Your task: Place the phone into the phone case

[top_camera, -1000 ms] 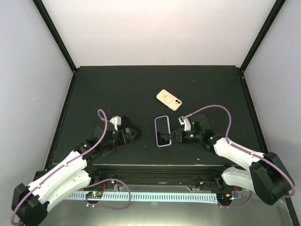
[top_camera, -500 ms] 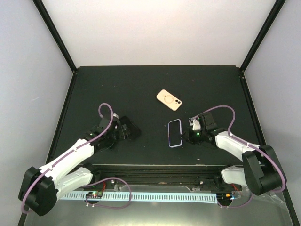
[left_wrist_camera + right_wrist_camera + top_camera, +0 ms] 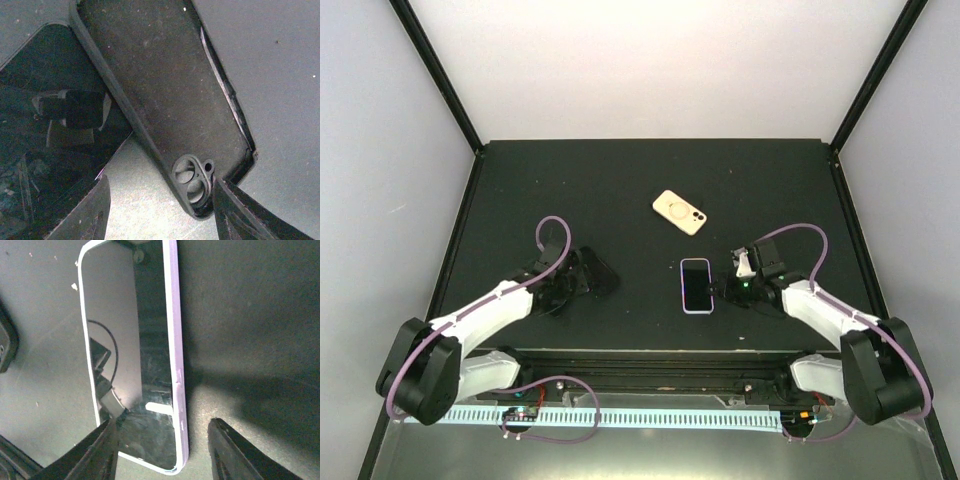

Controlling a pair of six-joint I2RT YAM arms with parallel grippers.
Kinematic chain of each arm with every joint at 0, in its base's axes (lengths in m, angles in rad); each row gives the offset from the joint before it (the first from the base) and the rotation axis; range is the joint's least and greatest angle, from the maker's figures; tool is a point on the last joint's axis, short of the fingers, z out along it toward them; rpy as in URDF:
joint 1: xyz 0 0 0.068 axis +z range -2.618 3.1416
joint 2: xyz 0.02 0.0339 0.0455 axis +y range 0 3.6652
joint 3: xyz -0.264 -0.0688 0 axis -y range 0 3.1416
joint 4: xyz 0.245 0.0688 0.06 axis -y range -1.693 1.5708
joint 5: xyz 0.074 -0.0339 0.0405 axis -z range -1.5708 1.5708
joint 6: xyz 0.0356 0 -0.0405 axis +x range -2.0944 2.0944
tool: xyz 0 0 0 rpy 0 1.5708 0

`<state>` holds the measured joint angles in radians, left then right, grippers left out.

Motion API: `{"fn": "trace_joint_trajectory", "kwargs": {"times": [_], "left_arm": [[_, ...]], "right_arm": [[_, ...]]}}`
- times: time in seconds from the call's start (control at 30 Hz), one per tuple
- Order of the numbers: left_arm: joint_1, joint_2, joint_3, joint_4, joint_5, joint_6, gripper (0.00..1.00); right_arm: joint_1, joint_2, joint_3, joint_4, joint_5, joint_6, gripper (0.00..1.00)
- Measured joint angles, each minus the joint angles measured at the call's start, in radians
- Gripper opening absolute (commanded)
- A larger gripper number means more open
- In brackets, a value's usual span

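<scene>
The phone (image 3: 696,285), lilac-edged with a dark screen, lies flat and screen up on the black table, right of centre. My right gripper (image 3: 722,288) is at its right side. In the right wrist view the phone (image 3: 150,340) has its near end between the open fingers of my right gripper (image 3: 165,450), one finger over the screen and the other clear of the lilac edge. The black phone case (image 3: 165,90) lies hollow side up, its camera cut-out corner between the fingers of my open left gripper (image 3: 165,215). The right finger touches that corner. The case (image 3: 600,275) shows dimly from above beside my left gripper (image 3: 578,283).
A beige phone-shaped piece (image 3: 679,212) with a round ring on its back lies farther back, centre right. A glossy black slab (image 3: 35,150) lies against the case's left rim. The table's raised front edge (image 3: 640,350) runs just before both grippers.
My right gripper carried the phone to the right, then opened and left it lying flat. My left gripper drew back to the left at the black case and its jaws narrowed.
</scene>
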<state>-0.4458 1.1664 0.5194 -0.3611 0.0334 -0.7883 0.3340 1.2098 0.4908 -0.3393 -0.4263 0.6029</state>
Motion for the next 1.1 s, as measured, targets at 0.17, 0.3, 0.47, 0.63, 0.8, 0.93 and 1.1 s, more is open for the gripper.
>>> {"fn": "trace_joint_trajectory", "kwargs": {"times": [0.17, 0.3, 0.47, 0.63, 0.8, 0.93, 1.1], "left_arm": [[0.002, 0.028, 0.0, 0.054, 0.0, -0.008, 0.54], [0.002, 0.093, 0.0, 0.085, 0.001, -0.013, 0.47], [0.002, 0.156, 0.006, 0.11, 0.016, -0.016, 0.33], [0.002, 0.167, 0.006, 0.115, 0.025, -0.018, 0.18], [0.002, 0.169, 0.006, 0.115, 0.05, -0.008, 0.13], [0.001, 0.159, 0.006, 0.114, 0.072, 0.006, 0.12], [-0.015, 0.142, 0.006, 0.117, 0.12, 0.022, 0.12]], "right_arm": [[0.0, -0.098, 0.01, -0.022, 0.003, -0.001, 0.68], [0.0, -0.163, 0.01, -0.03, -0.014, -0.003, 0.69], [0.0, -0.227, 0.007, -0.03, -0.05, 0.002, 0.66], [0.0, -0.267, -0.002, -0.027, -0.074, 0.009, 0.66], [0.0, -0.276, -0.002, -0.027, -0.081, 0.009, 0.66], [0.0, -0.276, -0.002, -0.027, -0.091, 0.017, 0.66], [0.0, -0.276, -0.006, -0.023, -0.104, 0.031, 0.66]]}}
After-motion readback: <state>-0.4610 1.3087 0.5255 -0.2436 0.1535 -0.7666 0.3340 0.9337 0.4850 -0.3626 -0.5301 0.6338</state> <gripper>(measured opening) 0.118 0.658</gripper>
